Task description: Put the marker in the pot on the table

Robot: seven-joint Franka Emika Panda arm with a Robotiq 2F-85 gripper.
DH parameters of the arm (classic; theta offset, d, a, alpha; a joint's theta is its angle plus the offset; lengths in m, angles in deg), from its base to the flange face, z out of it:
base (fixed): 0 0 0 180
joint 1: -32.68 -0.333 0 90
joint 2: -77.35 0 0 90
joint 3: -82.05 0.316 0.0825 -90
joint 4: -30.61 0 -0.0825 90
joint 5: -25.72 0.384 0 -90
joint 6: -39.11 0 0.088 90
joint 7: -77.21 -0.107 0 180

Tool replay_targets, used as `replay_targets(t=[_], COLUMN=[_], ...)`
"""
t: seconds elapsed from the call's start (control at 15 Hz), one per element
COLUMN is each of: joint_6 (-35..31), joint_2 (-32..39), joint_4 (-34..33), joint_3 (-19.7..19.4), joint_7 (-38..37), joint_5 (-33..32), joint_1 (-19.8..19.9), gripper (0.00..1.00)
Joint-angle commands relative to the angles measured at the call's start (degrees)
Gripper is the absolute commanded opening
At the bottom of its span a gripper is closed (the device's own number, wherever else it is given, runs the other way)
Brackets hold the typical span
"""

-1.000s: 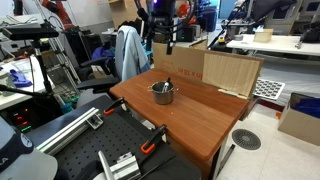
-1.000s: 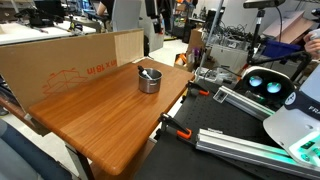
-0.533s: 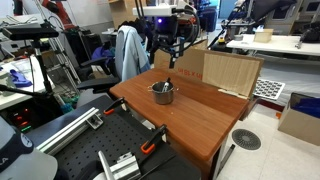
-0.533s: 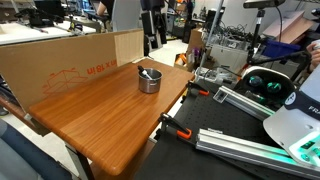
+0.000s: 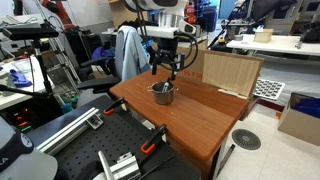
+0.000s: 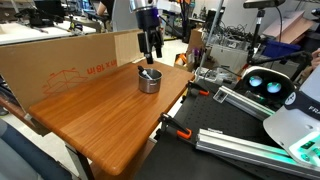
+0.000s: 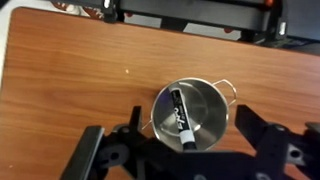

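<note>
The small silver pot [image 7: 193,113] stands on the reddish-brown table [image 7: 70,70], and shows in both exterior views [image 5: 163,93] [image 6: 148,80]. A black marker [image 7: 181,116] with a white label lies inside the pot, leaning against its wall. My gripper [image 7: 186,146] [image 5: 166,66] [image 6: 151,45] hangs directly above the pot, open and empty, with a finger on either side of the pot's rim in the wrist view. In the exterior views it is a little above the pot.
A large cardboard sheet [image 6: 60,60] stands along one table edge, seen also as a box panel [image 5: 230,72]. A black perforated bench with orange clamps [image 5: 150,146] and metal rails lies beside the table. Chairs and clutter stand behind.
The arm has come down towards the pot over the last second. The marker lies in the pot throughout.
</note>
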Motion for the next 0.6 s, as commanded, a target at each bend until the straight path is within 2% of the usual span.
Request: replay_targets(t=[0.0,0.2,0.53], joint_6=[-6.8,-11.5,-11.4], joint_2=[1.1,1.7,3.6], joint_4=[1.3,2.7,2.2], joint_3=[0.7,1.4,1.5], joint_7=[1.2,3.1,2.3], joint_5=[1.8,3.1,2.8], joint_1=[0.8,1.3,0.8], gripper=[1.0,1.0,1.0])
